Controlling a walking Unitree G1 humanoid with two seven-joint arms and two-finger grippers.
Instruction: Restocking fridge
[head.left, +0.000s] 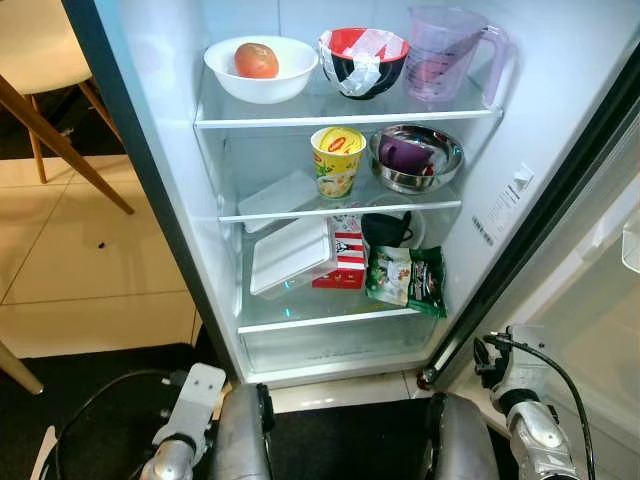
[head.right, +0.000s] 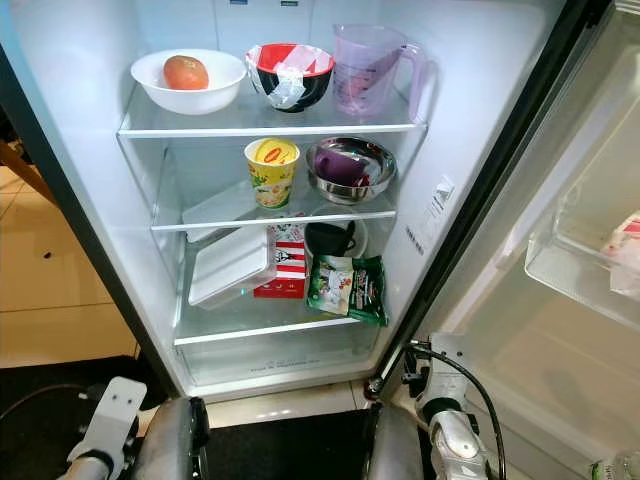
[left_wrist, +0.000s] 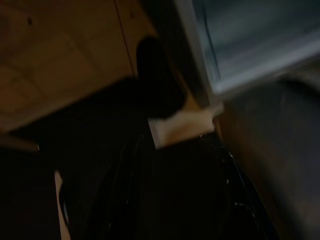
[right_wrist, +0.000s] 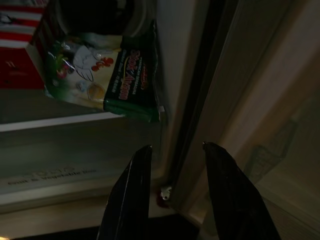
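Observation:
The fridge (head.left: 160, 150) stands open before me. On its top shelf stand a white bowl (head.left: 260, 68) holding an orange-red fruit, a red and black bowl (head.left: 362, 60) and a purple jug (head.left: 445, 55). The middle shelf holds a yellow cup (head.left: 337, 160), a steel bowl (head.left: 415, 157) and a flat white lid (head.left: 278, 197). Lower down lie a white box (head.left: 292, 255), a red striped carton (head.left: 347, 262), a black cup (head.left: 387, 228) and a green packet (head.left: 407, 280). My right gripper (right_wrist: 177, 147) hangs open and empty, low by the fridge's bottom right corner, below the green packet (right_wrist: 115, 75). The left arm (head.left: 190, 405) is moving.
The open fridge door (head.right: 560, 330) stands on the right, with a door shelf (head.right: 575, 275) holding a packet (head.right: 625, 250). A wooden chair (head.left: 50, 90) stands on the tiled floor (head.left: 80, 270) to the left. A dark mat (head.left: 340, 440) lies at my feet.

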